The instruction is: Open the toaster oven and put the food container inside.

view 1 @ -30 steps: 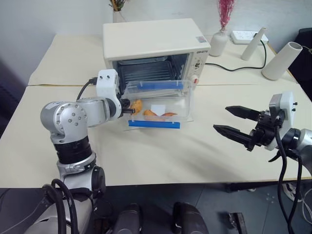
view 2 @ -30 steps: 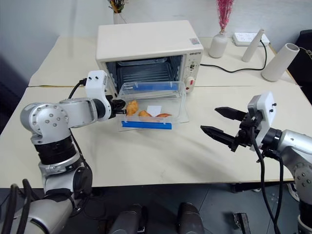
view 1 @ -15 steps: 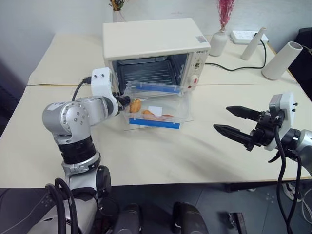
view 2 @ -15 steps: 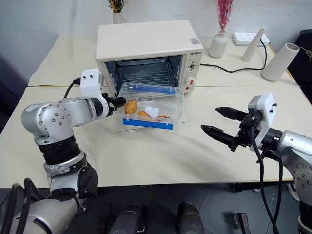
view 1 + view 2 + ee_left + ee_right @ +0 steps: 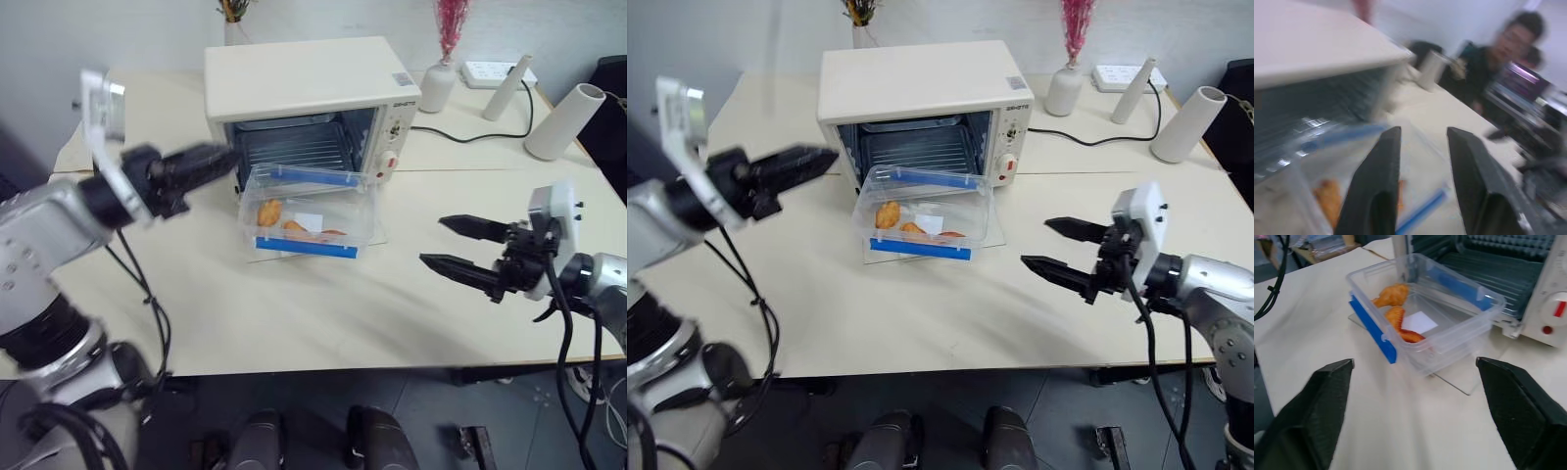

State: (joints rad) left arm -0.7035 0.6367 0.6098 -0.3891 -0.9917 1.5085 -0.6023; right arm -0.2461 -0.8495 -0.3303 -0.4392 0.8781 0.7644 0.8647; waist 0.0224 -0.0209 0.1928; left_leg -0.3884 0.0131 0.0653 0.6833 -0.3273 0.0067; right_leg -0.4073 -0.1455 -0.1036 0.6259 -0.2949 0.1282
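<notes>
Since food container [image 5: 921, 217] sits on lowered door of toaster oven [image 5: 921, 93], centre frame, left gripper [image 5: 813, 157] is empty with fingers slightly parted; right gripper [image 5: 1050, 247] spread, empty

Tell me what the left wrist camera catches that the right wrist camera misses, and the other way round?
The left wrist view alone takes in a seated person, blurred, beyond the table. The right wrist view alone shows the toaster oven's knob panel with its red button, and the glass door lying flat under the food container. Both share the food container with its blue clips and orange food, sitting at the oven's open mouth, not yet inside.
</notes>
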